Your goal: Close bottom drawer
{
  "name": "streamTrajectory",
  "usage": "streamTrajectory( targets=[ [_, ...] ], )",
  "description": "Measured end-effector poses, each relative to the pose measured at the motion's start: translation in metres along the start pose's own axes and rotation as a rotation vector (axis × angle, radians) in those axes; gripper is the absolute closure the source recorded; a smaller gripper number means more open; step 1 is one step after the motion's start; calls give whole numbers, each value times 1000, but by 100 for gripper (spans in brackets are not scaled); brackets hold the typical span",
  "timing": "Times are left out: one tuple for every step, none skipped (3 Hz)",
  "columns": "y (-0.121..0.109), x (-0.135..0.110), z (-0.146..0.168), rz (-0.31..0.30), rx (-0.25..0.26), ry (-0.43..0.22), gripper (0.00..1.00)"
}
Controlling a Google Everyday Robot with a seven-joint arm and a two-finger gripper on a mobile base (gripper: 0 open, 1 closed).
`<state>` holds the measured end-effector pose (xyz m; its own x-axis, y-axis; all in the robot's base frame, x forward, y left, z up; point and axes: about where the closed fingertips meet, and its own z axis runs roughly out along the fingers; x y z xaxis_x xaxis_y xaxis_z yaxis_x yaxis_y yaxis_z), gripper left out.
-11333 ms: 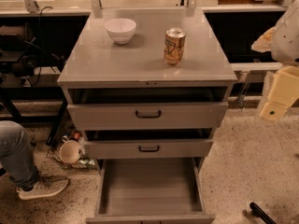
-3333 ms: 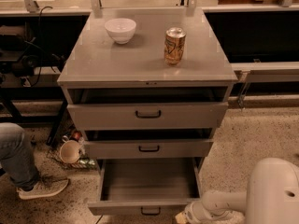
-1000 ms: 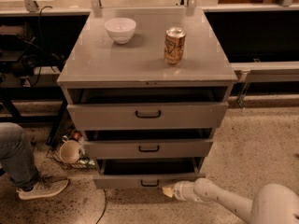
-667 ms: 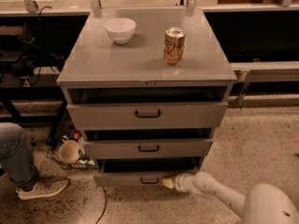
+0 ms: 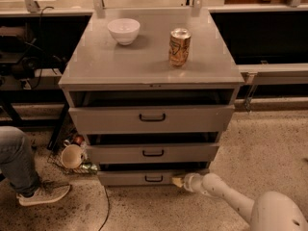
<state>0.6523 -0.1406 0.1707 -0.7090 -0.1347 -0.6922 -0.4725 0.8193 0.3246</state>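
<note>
A grey metal cabinet [image 5: 149,73] with three drawers is seen from above and in front, standing on a speckled floor [image 5: 262,143]. The bottom drawer [image 5: 130,178], the lowest of the three, is found at the foot of the cabinet with its low front panel drawn in close under the middle drawer [image 5: 192,153]; only a narrow dark gap is left above it, and none of its tray can be seen. Its small black handle [image 5: 154,178] is set at the centre of the panel. The gripper [image 5: 177,181] is placed low, at the right end of that front panel and just right of the handle, with its pale tip against or just beside the panel; how far it is opened cannot be told, and nothing is seen to be held in it. The white arm [image 5: 226,198] is stretched in from the lower right corner. The tall-fronted top drawer [image 5: 110,119] is seen above, with a dark slot over it. On the cabinet top a white bowl [image 5: 123,30] is set at the rear left and a drinks can [image 5: 179,46] stands upright, well apart to its right. At the lower left a jeans-clad leg [image 5: 17,160] with a shoe [image 5: 44,193] is visible, and a cup [image 5: 72,156] lies tipped beside the cabinet's left side.
</note>
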Motion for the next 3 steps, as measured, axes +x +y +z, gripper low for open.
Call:
streamTrajectory(
  targets=[
    [-5,-2,-3,-1,13,-13,100],
    [-5,-2,-4,-1,13,-13,100],
    [-5,-1,-5,0,13,-12,100]
  ],
)
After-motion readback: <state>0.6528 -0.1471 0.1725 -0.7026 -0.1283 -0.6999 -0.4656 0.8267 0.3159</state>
